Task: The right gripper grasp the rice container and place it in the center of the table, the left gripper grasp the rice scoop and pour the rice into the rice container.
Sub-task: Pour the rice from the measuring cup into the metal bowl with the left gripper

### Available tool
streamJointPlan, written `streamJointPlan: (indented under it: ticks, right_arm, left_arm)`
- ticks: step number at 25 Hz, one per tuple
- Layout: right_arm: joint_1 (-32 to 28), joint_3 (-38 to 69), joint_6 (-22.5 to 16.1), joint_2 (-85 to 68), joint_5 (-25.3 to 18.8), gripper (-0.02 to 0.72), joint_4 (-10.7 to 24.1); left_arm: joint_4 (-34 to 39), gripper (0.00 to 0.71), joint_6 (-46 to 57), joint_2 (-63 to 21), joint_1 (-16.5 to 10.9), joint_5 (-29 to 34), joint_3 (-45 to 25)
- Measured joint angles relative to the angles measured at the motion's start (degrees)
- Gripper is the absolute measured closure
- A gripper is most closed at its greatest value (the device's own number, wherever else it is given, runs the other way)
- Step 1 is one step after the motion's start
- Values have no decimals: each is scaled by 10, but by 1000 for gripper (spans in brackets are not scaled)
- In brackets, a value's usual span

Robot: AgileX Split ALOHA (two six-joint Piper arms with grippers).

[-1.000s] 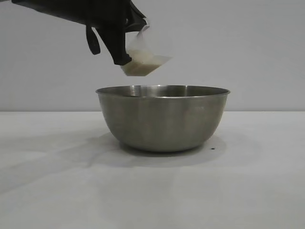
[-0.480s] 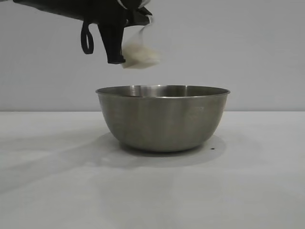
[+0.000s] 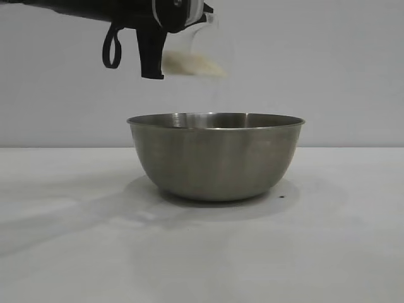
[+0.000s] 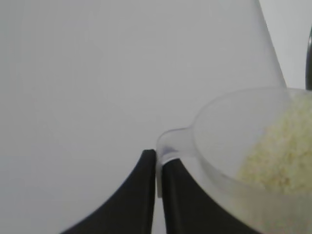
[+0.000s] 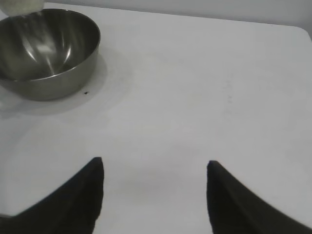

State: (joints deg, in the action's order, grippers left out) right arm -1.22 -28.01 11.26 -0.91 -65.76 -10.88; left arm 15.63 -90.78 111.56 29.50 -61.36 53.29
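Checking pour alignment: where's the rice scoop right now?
Exterior view: the rice scoop is tipped at upper centre, clamped in the left gripper, above the rice container.

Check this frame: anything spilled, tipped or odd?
Nothing stands out. The bowl sits upright on the table, with no grains around it. The left gripper holds the tilted scoop of rice above the bowl. The right gripper is open, well clear.

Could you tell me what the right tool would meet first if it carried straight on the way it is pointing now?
Probably bare table: the open right tool points down at white surface, with the rice container off to one side, though depth is hard to judge.
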Motion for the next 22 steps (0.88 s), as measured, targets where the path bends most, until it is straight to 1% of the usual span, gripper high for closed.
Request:
streamJointPlan:
  ticks: [3, 7, 22]
  right_arm:
    - [0, 0, 0, 0, 0, 301, 0]
    - [0, 0, 0, 0, 0, 301, 0]
    - [0, 0, 0, 0, 0, 301, 0]
  left_arm:
    - [2, 710, -24, 26, 0, -25, 0]
    - [6, 710, -57, 49, 0, -26, 0]
    - [20, 710, -193, 50, 0, -34, 0]
